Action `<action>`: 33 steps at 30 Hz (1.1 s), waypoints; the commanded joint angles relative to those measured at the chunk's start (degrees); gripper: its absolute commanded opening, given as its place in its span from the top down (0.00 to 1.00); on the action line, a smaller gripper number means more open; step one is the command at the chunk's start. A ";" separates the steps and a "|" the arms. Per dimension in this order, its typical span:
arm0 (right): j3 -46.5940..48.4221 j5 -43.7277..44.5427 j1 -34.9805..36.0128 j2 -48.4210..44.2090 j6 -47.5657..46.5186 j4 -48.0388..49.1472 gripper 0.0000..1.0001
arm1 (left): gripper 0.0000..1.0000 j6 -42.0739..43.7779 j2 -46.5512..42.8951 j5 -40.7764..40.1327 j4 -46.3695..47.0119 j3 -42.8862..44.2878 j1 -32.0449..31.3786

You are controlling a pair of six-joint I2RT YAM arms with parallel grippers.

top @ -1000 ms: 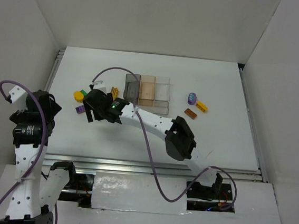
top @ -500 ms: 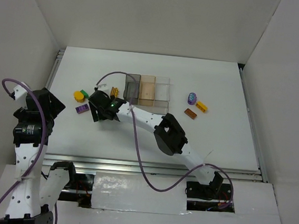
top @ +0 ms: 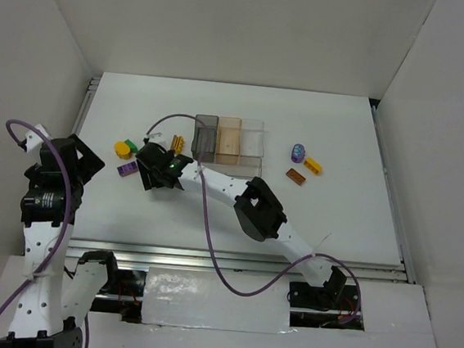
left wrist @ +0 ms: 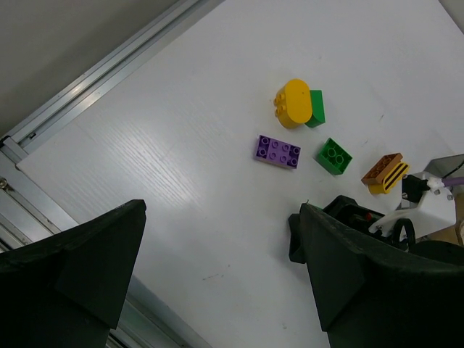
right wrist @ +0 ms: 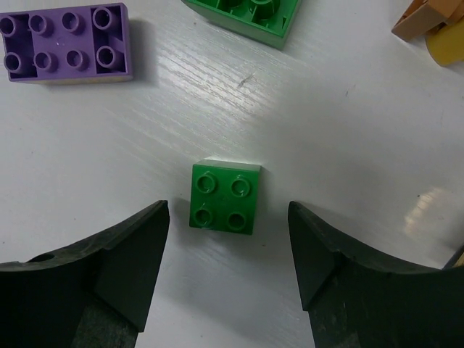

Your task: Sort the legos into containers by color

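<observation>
A small green lego (right wrist: 225,196) lies flat on the table between the fingers of my right gripper (right wrist: 228,217), which is open with a gap on each side of it. A purple lego (right wrist: 65,42) and a larger green one (right wrist: 243,18) lie just beyond. In the top view the right gripper (top: 151,173) hides the small green lego, left of the compartment tray (top: 254,127). My left gripper (left wrist: 225,283) hangs open and empty, above the table's left side. Its view shows a yellow lego (left wrist: 293,103), the purple lego (left wrist: 277,151) and two other green legos.
An orange-brown and yellow striped piece (top: 177,142) lies beside the tray's grey end. Right of the tray lie a purple round piece (top: 298,152), a yellow brick (top: 312,166) and a brown brick (top: 297,176). A metal rail (left wrist: 87,87) borders the table's left edge.
My right arm's elbow has swung left and the gripper has settled lower over the bricks left of the tray. The left arm has shifted only slightly.
</observation>
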 commanded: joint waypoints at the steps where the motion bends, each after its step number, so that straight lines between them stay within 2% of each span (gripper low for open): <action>1: 1.91 0.53 0.49 0.83 -1.21 3.05 0.27 | 0.01 1.67 0.28 1.61 2.47 -0.11 0.13; 5: 5.24 0.54 0.48 2.59 -2.09 1.74 0.29 | 0.00 1.94 0.36 2.23 2.56 -0.19 0.13; 10: 4.28 0.45 0.49 2.15 -2.35 2.52 0.34 | 0.00 2.02 0.45 2.58 2.82 -0.19 0.13; 16: 5.34 0.10 0.49 2.59 -2.53 0.94 0.46 | 0.00 2.20 0.54 2.76 2.74 -0.19 -0.23; 19: 4.99 0.01 0.48 2.24 -2.53 0.50 0.63 | 0.00 2.20 0.54 2.85 2.73 -0.19 -0.31; 20: 4.64 -0.17 0.49 2.15 -2.53 0.59 0.64 | 0.00 2.29 0.54 2.93 2.82 -0.19 -0.31; 24: 0.51 -1.13 0.57 0.14 -2.70 2.69 0.88 | 0.01 2.29 0.71 2.94 2.74 -0.11 -0.49; 25: -0.45 -3.14 0.49 -1.26 -3.49 3.31 1.00 | 0.01 2.37 0.89 3.02 2.73 -0.02 -0.66; 27: -3.62 -5.60 0.40 -3.46 -3.93 5.41 1.00 | 0.00 2.29 0.98 3.02 2.65 -0.02 -0.67; 28: -5.28 -6.83 0.48 -7.39 -4.54 6.47 1.00 | 0.01 2.46 0.98 2.94 2.73 0.07 -0.67; 30: -13.18 -8.87 0.49 -12.85 -4.99 11.65 1.00 | 0.00 2.46 1.07 3.02 2.73 0.07 -0.67; 31: -16.34 -8.69 0.49 -19.05 -5.51 13.23 1.00 | 0.01 2.55 1.07 3.46 2.91 -0.10 -0.67; 33: -23.82 -5.01 0.14 -25.06 -5.60 15.44 1.00 | 0.00 2.81 1.16 3.81 3.17 -0.19 -0.84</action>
